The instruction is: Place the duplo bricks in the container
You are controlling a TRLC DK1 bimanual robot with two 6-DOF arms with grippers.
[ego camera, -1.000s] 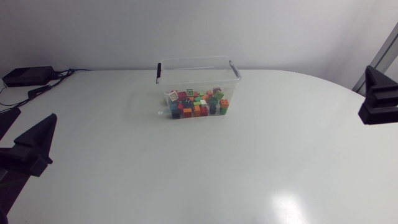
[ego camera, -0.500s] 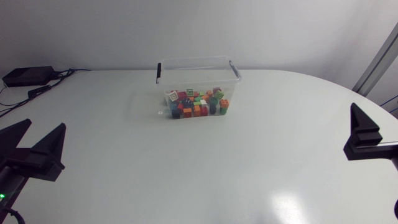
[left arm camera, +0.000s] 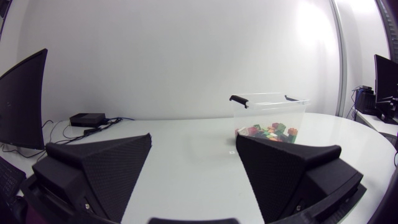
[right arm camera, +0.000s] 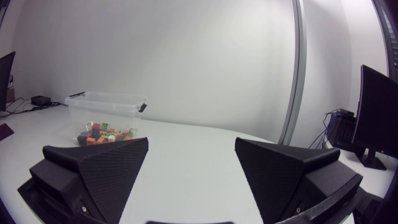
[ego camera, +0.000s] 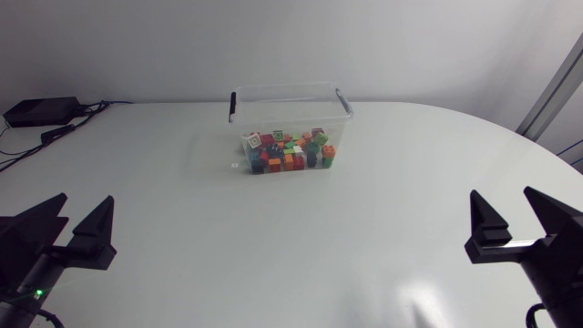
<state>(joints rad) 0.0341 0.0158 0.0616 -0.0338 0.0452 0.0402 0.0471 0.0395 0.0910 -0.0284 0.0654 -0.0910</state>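
Note:
A clear plastic container (ego camera: 290,117) with black handle clips stands at the far middle of the table, and several coloured duplo bricks (ego camera: 290,151) lie inside it. The container (left arm camera: 268,117) shows far ahead of my left gripper (left arm camera: 193,158), which is open and holds nothing. My left gripper (ego camera: 78,225) hovers near the table's front left edge. My right gripper (ego camera: 515,220) sits near the front right edge, open with nothing in it. The container (right arm camera: 106,117) also appears far ahead of the right gripper (right arm camera: 191,158).
A black box with cables (ego camera: 38,111) lies at the table's far left corner. The white table (ego camera: 291,237) stretches bare between both grippers and the container.
Both arms have lowered. Both grippers stayed open. The container and bricks have not moved.

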